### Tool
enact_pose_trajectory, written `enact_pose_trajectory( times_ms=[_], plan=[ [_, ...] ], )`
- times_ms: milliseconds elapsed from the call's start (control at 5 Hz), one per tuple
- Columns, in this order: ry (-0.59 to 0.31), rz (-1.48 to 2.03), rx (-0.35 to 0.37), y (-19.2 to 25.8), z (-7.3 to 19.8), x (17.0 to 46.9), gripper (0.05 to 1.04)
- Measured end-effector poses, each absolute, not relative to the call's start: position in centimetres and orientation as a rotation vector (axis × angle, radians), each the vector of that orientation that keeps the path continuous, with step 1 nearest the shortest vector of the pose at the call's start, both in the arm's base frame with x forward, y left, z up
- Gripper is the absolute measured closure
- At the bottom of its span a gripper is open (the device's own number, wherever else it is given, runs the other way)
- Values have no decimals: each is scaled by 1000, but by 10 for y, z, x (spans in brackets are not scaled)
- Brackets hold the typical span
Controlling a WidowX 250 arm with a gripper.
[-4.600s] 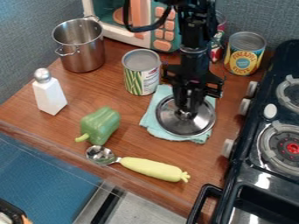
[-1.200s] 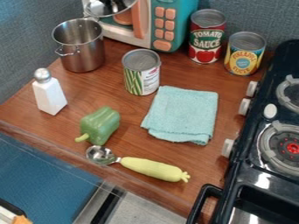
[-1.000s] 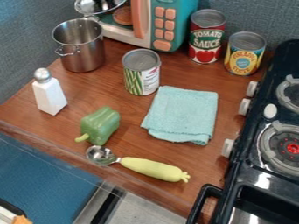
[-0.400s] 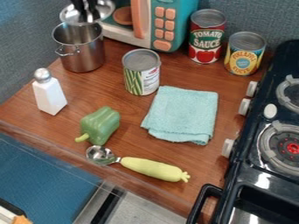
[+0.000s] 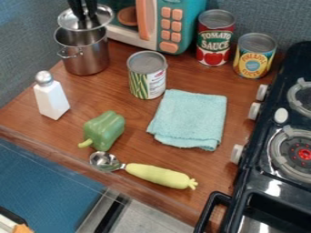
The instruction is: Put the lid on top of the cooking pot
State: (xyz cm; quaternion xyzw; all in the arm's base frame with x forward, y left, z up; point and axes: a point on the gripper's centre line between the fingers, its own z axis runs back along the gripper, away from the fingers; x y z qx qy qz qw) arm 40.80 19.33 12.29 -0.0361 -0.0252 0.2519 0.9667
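The black gripper (image 5: 85, 17) comes in from the top edge at the upper left, shut on the knob of the metal lid (image 5: 102, 18). Directly below is the steel cooking pot (image 5: 88, 59), upright on the wooden counter. The lid overlaps the back part of the pot's opening and looks slightly tilted; its near edge is over the opening, and part of the pot's inside shows in front of it. Whether lid and rim touch, I cannot tell.
Right behind the pot stands a toy microwave (image 5: 176, 27). A green-bean can (image 5: 147, 75), a white shaker (image 5: 51, 96) and a green pepper (image 5: 103, 131) surround the pot's front and right. A teal cloth (image 5: 189, 118) lies near the stove (image 5: 267, 182).
The gripper lifted the lid off the teal cloth and carried it to the upper left. Over the last second it moved down and left to the pot.
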Motion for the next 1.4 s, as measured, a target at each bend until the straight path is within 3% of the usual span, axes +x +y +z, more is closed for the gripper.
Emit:
enact_pose_trajectory(
  times_ms=[200,800,1000,1400],
  plan=[
    [-82,522,-49,200,128,415,806],
    [-50,538,-26,206,118,417,806],
    [13,537,-22,204,95,408,806],
    [17,525,-4,203,86,398,806]
  ],
)
